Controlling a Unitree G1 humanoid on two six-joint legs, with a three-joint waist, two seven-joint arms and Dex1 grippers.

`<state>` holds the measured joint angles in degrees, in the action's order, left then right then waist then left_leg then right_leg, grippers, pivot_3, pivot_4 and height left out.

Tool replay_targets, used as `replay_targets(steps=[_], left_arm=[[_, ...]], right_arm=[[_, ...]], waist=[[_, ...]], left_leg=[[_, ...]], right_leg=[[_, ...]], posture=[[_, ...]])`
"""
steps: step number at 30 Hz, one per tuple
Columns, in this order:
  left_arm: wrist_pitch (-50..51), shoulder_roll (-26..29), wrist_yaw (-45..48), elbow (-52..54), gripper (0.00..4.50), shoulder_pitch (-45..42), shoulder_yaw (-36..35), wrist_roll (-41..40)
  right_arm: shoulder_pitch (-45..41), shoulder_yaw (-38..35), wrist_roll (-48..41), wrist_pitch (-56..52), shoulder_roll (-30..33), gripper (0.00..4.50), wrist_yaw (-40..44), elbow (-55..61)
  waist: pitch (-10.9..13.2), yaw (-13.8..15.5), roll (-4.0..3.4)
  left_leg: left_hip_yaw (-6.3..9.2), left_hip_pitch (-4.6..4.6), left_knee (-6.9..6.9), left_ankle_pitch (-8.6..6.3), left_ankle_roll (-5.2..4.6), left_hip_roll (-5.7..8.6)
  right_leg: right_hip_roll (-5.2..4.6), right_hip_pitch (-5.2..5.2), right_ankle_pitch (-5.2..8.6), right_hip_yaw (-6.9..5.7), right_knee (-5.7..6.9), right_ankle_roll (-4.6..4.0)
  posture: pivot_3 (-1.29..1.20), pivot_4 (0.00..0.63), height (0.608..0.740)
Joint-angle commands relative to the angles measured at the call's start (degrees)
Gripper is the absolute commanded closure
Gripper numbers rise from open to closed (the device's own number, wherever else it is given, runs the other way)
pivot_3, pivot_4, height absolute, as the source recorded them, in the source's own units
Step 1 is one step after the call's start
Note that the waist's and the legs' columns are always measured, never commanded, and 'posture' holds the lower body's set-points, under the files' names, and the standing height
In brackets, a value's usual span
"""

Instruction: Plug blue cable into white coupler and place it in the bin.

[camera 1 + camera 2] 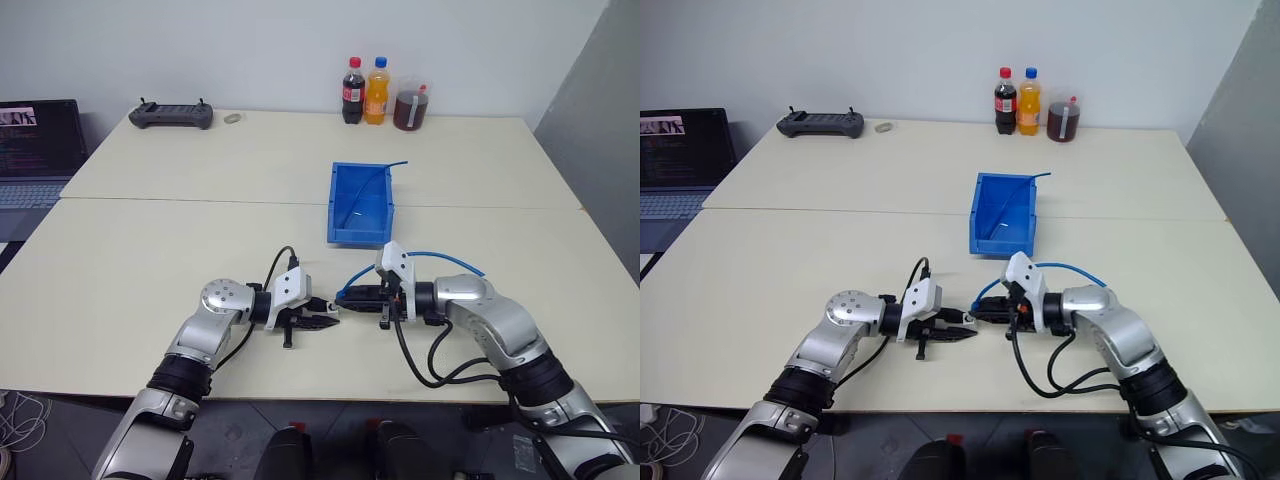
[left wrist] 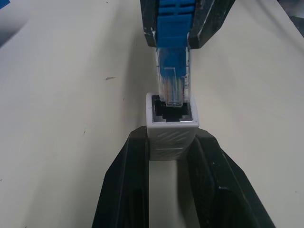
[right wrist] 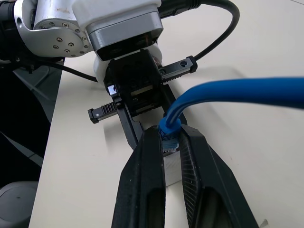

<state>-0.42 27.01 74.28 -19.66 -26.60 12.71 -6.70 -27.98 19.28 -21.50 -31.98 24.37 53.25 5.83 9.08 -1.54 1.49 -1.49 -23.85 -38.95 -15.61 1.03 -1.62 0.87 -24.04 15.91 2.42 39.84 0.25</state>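
Cable plug (image 2: 172,83) at coupler (image 2: 171,124) socket

Table (image 1: 150,260) open btwn tools (image 1: 325,322) (image 1: 345,296) & bin (image 1: 360,236).

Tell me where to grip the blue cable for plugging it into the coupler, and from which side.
Grip the blue cable on the blue boot just behind its clear plug, pinching the boot's sides, as the right hand does. That leaves the plug tip free and pointing straight into the white coupler socket held by the left hand.
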Motion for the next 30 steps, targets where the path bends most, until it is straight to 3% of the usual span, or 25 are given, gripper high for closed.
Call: replay_targets(steps=[1, 30], left_arm=[[0.0, 0.6, 0.0, 1.7, 3.72, -1.0, -0.6, -1.2], [0.0, 1.2, -0.9, 4.9, 3.72, 1.5, -0.3, -1.4]], right_arm=[[-0.5, 0.2, 1.1, 1.8, -0.4, 4.3, 1.1, -0.3], [-1.4, 1.3, 5.6, 6.0, -1.2, 4.3, 3.7, -5.2]], waist=[[0.0, 0.0, 0.0], [0.0, 0.0, -0.01]], left_leg=[[0.0, 0.0, 0.0, 0.0, 0.0, 0.0], [-0.01, 0.05, -0.01, 0.0, 0.0, -0.01]], right_leg=[[0.0, 0.0, 0.0, 0.0, 0.0, 0.0], [0.0, 0.0, 0.0, 0.01, 0.05, 0.0]], posture=[[0.0, 0.15, 0.74], [0.0, 0.15, 0.74]])
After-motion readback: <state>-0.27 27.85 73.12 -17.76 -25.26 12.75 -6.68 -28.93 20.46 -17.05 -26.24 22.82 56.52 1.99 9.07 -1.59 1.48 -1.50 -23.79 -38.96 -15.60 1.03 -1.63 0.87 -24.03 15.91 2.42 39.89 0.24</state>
